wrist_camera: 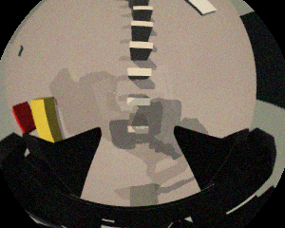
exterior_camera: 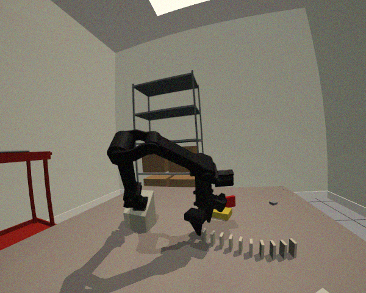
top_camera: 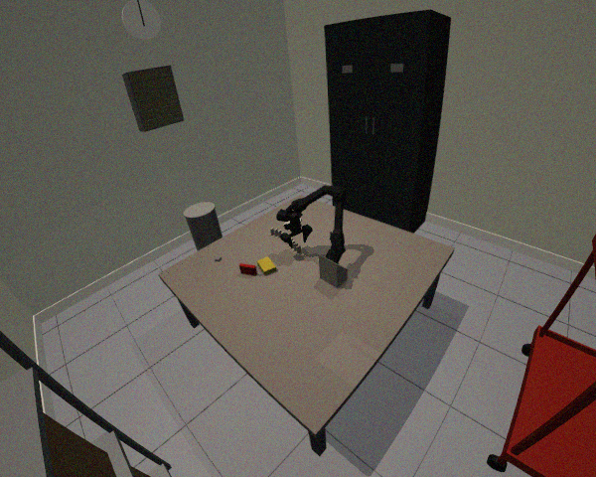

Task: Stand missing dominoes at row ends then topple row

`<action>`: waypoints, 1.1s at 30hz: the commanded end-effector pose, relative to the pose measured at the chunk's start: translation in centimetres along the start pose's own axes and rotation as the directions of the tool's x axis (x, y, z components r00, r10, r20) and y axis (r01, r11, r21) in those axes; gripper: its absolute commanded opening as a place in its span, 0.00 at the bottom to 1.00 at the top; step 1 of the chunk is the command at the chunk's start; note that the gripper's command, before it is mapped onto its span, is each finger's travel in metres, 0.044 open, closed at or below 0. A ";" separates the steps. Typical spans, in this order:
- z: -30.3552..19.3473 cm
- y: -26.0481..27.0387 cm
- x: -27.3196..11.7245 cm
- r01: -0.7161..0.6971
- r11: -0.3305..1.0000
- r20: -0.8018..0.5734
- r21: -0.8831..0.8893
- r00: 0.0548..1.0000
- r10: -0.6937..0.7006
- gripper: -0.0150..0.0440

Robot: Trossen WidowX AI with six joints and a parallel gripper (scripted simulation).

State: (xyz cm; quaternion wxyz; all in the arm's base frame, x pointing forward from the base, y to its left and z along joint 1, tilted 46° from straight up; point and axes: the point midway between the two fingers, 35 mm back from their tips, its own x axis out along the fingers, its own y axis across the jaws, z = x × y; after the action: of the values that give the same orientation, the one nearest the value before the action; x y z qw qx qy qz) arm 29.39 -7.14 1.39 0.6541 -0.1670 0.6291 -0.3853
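Note:
A slightly curved row of several pale dominoes stands upright; its far-end domino (exterior_camera: 292, 248) is at the right in the exterior view. The near-end domino (exterior_camera: 204, 235) (wrist_camera: 138, 129) stands upright in line with the row, partly hidden by a finger in the exterior view. The neighbouring domino (exterior_camera: 212, 238) (wrist_camera: 139, 101) stands a small gap away. My gripper (top_camera: 298, 239) (wrist_camera: 138, 131) is open and low over the near end, pointing down. Its fingers are wide apart, one on each side of the near-end domino, with room between; neither finger appears to touch it.
A yellow block (top_camera: 266, 264) (exterior_camera: 222, 214) (wrist_camera: 45, 119) and a red block (top_camera: 247, 268) (exterior_camera: 230, 201) (wrist_camera: 24, 117) lie beside the row. A small dark object (top_camera: 218, 258) (exterior_camera: 272, 202) (wrist_camera: 21, 50) lies farther off. A pale box (top_camera: 333, 271) (exterior_camera: 139, 219) is by the arm base. A pale flat piece (wrist_camera: 201, 6) lies past the row.

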 end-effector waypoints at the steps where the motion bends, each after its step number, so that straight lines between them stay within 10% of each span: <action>1: 0.3 0.4 -6.2 -0.021 1.000 0.016 0.010 1.000 0.020 1.00; 10: -0.4 -0.1 -10.3 -0.014 1.000 0.014 0.012 1.000 0.014 1.00; 15: -1.0 0.1 -9.0 -0.008 0.952 0.015 -0.305 1.000 0.013 0.78; 27: -3.8 0.2 -4.5 0.016 0.142 0.017 -0.990 1.000 0.007 0.25; 33: -4.2 0.2 -3.9 0.017 0.006 0.017 -1.000 1.000 0.007 0.25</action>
State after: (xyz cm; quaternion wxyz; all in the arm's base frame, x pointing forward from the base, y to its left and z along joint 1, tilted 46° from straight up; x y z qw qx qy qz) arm 26.86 -2.16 4.28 0.4424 -0.5177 0.7300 0.0572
